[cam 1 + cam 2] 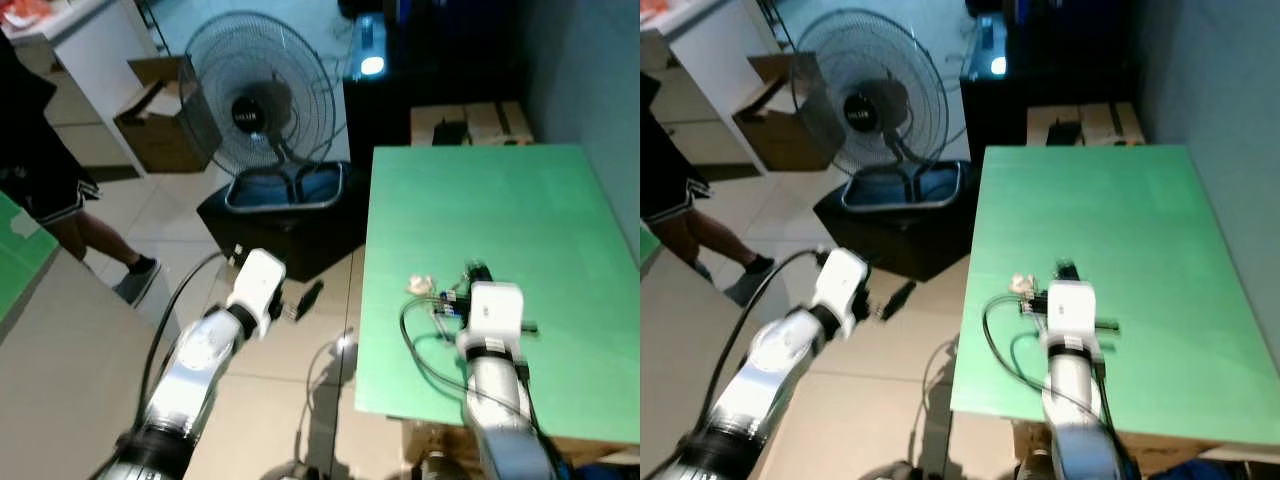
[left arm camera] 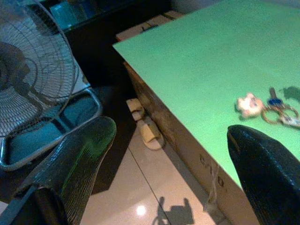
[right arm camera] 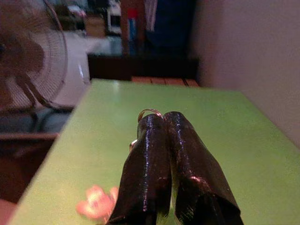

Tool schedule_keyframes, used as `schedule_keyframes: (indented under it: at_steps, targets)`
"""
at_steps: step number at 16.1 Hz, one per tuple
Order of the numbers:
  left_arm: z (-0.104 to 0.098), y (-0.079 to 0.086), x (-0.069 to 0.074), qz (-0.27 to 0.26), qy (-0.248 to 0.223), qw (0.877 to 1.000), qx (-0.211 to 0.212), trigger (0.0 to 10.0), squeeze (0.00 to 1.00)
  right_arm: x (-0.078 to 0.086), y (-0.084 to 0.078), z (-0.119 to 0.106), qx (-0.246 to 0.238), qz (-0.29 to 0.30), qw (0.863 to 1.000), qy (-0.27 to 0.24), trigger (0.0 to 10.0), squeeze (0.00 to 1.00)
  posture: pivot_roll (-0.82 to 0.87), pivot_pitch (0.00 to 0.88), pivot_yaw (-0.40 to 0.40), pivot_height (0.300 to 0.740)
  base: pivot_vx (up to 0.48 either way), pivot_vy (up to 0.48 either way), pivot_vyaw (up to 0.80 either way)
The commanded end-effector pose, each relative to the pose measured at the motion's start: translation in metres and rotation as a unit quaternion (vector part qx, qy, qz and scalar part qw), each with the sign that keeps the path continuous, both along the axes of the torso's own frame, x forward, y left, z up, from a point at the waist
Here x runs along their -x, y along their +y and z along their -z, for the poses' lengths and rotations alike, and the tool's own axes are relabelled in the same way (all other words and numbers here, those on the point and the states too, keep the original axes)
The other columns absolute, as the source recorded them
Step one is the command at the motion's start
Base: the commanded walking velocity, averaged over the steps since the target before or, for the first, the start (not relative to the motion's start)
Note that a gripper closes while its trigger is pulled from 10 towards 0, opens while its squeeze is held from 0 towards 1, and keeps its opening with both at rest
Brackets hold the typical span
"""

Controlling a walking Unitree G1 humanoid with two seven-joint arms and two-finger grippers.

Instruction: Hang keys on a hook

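Green table (image 1: 520,210), keys (image 1: 447,297) – pinched in right pincer (image 3: 159,118)

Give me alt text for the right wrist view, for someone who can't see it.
The right hand, its two black fingers pressed together on a key ring, sits well above a green table. A pale pink charm lies blurred on the table beside the fingers, and a standing fan is off the table's edge.
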State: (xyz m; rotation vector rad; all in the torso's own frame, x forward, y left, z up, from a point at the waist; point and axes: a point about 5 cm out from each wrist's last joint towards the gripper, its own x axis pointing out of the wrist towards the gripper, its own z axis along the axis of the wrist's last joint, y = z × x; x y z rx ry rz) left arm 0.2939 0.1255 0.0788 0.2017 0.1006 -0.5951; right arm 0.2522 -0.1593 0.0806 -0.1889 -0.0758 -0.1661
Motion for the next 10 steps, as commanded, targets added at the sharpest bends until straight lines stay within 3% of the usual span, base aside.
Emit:
schedule_keyframes:
  at_steps: [1, 5, 8, 9, 10]
  targets:
    - [-0.001, 0.01, -0.01, -0.032, -0.002, 0.999, 0.006, 10.0, 0.0, -0.006, -0.003, -0.007, -0.016, -0.003, 1.0, 0.0, 0.0, 0.0, -0.14, 0.0, 0.144, 0.722, 0.0, 0.0, 0.0]
    - [-0.015, 0.01, -0.03, -0.068, -0.025, 0.996, 0.053, 10.0, 0.0, -0.012, -0.009, -0.007, -0.004, -0.026, 1.0, 0.011, 0.0, 0.0, -0.11, 0.0, 0.083, 0.722, 0.0, 0.0, 0.0]
    - [-0.014, 0.033, -0.033, -0.115, -0.019, 0.987, 0.109, 10.0, 0.0, -0.013, -0.009, -0.013, 0.027, -0.041, 0.999, -0.004, 0.0, 0.0, -0.07, 0.0, 0.018, 0.722, 0.0, 0.0, 0.0]
    - [-0.011, 0.036, -0.032, -0.121, -0.017, 0.987, 0.108, 10.0, 0.0, -0.013, -0.008, -0.013, 0.033, -0.045, 0.998, -0.005, 0.0, 0.0, -0.06, 0.0, 0.012, 0.722, 0.0, 0.0, 0.0]
    - [0.004, 0.051, -0.023, -0.141, 0.0, 0.986, 0.092, 10.0, 0.0, -0.007, -0.002, -0.003, 0.036, -0.07, 0.997, 0.015, 0.0, 0.0, -0.06, 0.0, -0.016, 0.722, 0.0, 0.0, 0.0]
